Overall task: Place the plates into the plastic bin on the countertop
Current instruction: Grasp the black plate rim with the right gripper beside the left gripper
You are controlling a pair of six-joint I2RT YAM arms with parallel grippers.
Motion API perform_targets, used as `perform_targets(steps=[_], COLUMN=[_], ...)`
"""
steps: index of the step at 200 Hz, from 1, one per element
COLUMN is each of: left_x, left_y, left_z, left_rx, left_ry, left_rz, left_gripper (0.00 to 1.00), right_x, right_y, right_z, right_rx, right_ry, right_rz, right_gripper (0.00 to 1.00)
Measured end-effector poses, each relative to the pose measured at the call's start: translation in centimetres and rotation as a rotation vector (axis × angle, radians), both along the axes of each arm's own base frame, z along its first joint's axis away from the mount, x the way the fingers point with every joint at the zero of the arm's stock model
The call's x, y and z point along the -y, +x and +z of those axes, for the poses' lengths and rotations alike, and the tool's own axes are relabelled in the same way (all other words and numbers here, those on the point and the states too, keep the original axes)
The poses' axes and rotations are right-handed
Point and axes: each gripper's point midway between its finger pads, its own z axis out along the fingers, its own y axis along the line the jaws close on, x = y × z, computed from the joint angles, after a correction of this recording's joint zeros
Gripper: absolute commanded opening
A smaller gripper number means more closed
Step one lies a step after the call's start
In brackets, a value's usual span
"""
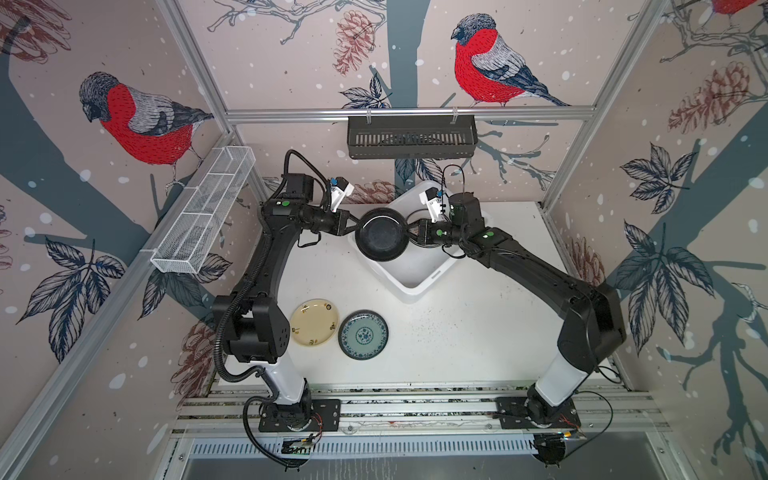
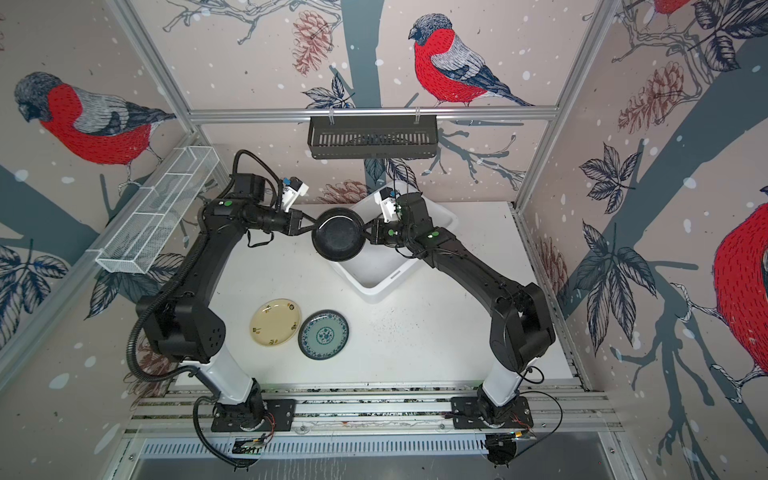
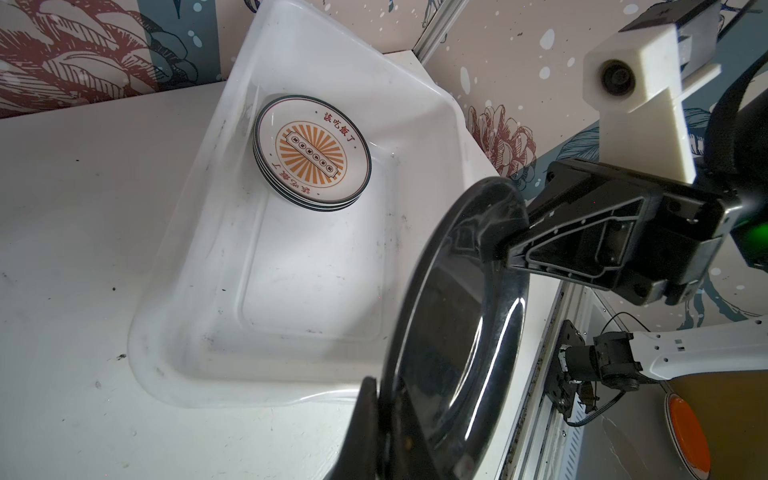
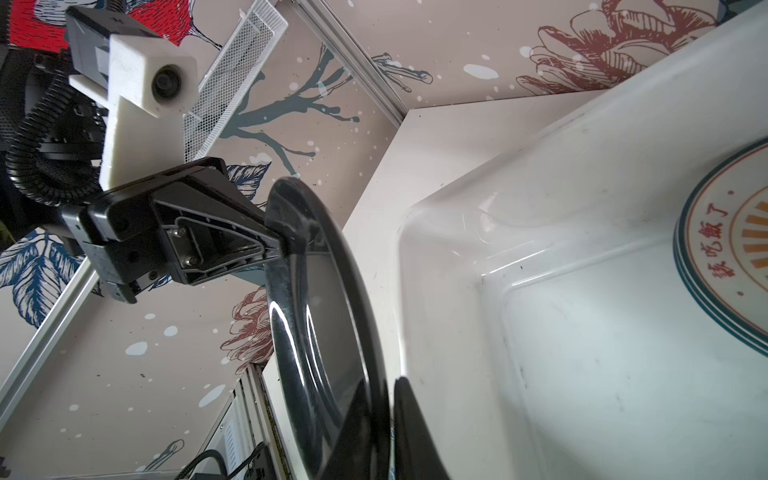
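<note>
Black plate [image 1: 380, 240]: your left gripper [image 1: 355, 225] pinches its rim and your right gripper [image 1: 409, 231] is about to close on it over the plastic bin [image 3: 166, 316] corner. Inside, the sunburst plate [image 3: 311, 156] reads "該吃飯了".

Both top views look steeply down from high above the arm bases and take in the whole surface [image 1: 457, 332], nearly alike. Each wrist camera sits close behind its own pincer. Both share the black plate [image 3: 457, 332] and the bin [image 3: 311, 270]. The left wrist view faces the right pincer [image 3: 496, 245], the right wrist view the left pincer [image 4: 280, 243].
</note>
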Motion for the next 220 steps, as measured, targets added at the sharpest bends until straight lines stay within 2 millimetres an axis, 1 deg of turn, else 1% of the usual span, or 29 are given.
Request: perform_targets(steps=[15, 33, 70, 95, 121, 134, 139, 148, 156, 192, 220], left_x=[0.1, 0.1, 0.2, 0.4, 0.5, 0.6, 0.7, 0.7, 0.7, -0.4, -2.0], left_y=[0.0, 0.0, 0.0, 0.0, 0.0, -0.1, -0.1, 0.0, 0.2, 1.5, 2.5], left_z=[0.0, 0.1, 0.2, 0.3, 0.3, 0.5, 0.6, 0.8, 0.8, 0.4, 0.3], left_rx=[-0.001, 0.0, 0.001, 0.001, 0.005, 0.013, 0.017, 0.025, 0.024, 0.016, 0.024], left_ry=[-0.005, -0.007, -0.014, -0.016, -0.017, -0.021, -0.021, -0.019, -0.018, 0.037, 0.098], left_rz=[-0.003, -0.006, -0.009, -0.011, -0.012, -0.018, -0.019, -0.016, -0.004, 0.095, 0.184], left_gripper=[0.0, 0.0, 0.0, 0.0, 0.16, 0.26, 0.3, 0.44, 0.5, 0.57, 0.57], right_x=[-0.1, -0.3, -0.3, -0.2, 0.0, 0.2, 0.3, 0.6, 0.9, 2.6, 4.2], right_y=[0.0, 0.0, 0.0, 0.1, 0.3, 0.4, 0.5, 0.8, 1.1, 2.4, 3.9], right_z=[-0.1, -0.1, -0.4, -0.4, -0.5, -0.4, -0.4, -0.4, -0.3, -0.4, -0.9], right_rx=[-0.009, -0.011, -0.017, -0.019, -0.022, -0.034, -0.041, -0.041, -0.04, -0.047, -0.062], right_ry=[0.009, 0.015, 0.013, 0.015, 0.017, 0.025, 0.029, 0.031, 0.032, 0.038, 0.029], right_rz=[0.008, 0.017, 0.022, 0.022, 0.021, 0.014, 0.008, 0.003, -0.005, -0.039, -0.075], right_gripper=[0.15, 0.13, 0.05, 0.03, 0.03, 0.03, 0.03, 0.03, 0.03, 0.02, 0.02])
